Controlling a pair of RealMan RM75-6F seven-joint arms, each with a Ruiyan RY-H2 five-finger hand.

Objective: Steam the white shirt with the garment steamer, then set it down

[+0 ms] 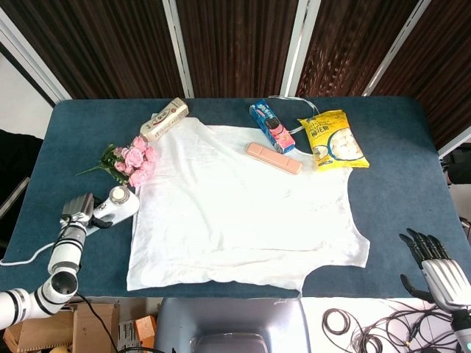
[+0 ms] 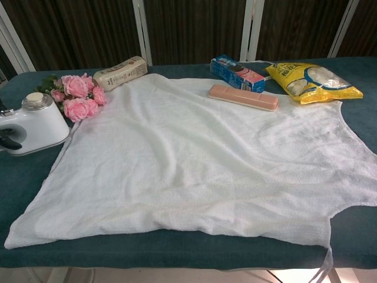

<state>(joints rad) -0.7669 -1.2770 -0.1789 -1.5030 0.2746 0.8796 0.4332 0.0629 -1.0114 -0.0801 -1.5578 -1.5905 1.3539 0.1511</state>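
Open shirt [image 1: 243,202] centre; flowers [image 1: 131,162], boxes [image 1: 271,126] along far edge.

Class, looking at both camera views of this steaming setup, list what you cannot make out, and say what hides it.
- Left hand on the garment steamer: in the chest view the left edge cuts it off; in the head view it is too small to read the grip.
- Right arm: the head view's edge crops it; the chest view misses it.
- Print on the yellow bag and blue box: too small.
- Table under the white shirt: covered.
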